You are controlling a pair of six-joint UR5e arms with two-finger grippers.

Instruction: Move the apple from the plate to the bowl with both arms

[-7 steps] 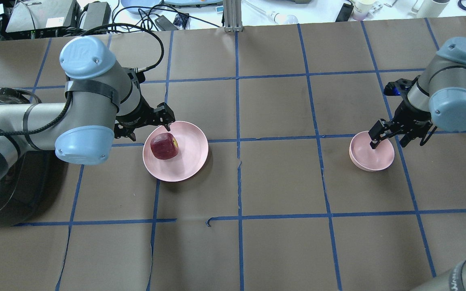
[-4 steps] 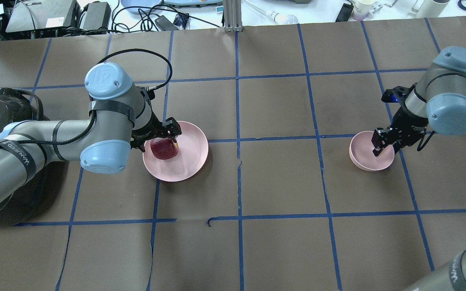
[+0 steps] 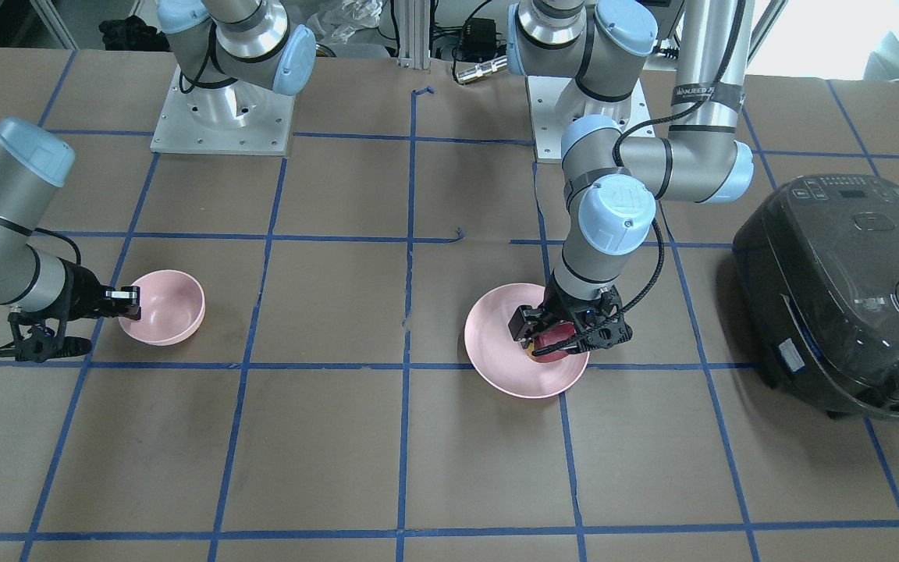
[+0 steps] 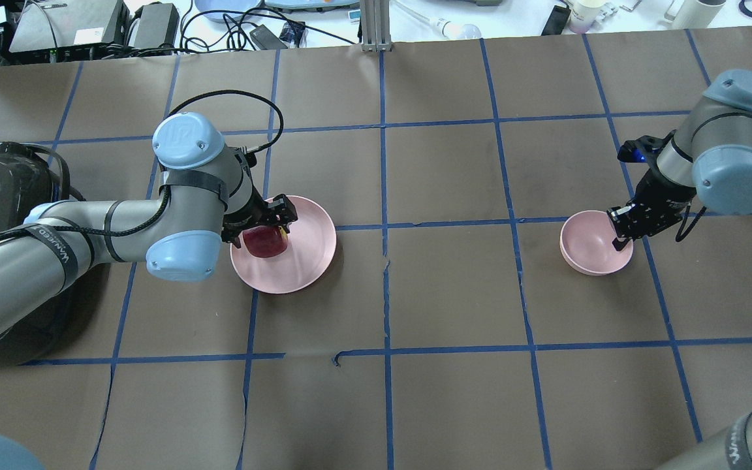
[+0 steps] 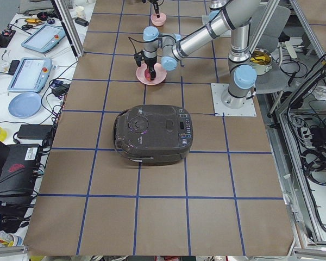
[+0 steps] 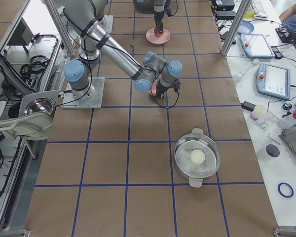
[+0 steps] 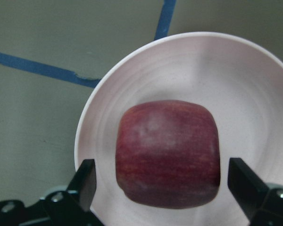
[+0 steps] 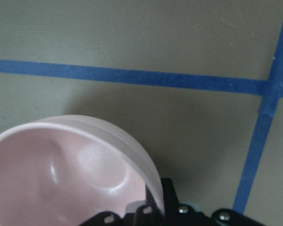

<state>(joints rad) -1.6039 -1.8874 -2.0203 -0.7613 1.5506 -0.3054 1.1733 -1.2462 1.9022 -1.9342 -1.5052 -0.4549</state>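
The dark red apple lies on the pale pink plate left of centre. My left gripper is down over the apple and open. In the left wrist view its fingers stand on either side of the apple with small gaps, above the plate. The small pink bowl sits at the right. My right gripper is shut on the bowl's right rim; the right wrist view shows the bowl held at the rim.
A black rice cooker stands on the table beside my left arm. A lidded steel pot sits further along on my right side. Cables and devices lie beyond the table's far edge.
My left gripper moved straight down, from above the apple to straddling it. My right gripper closed on the bowl's rim, and the bowl shifted slightly left.
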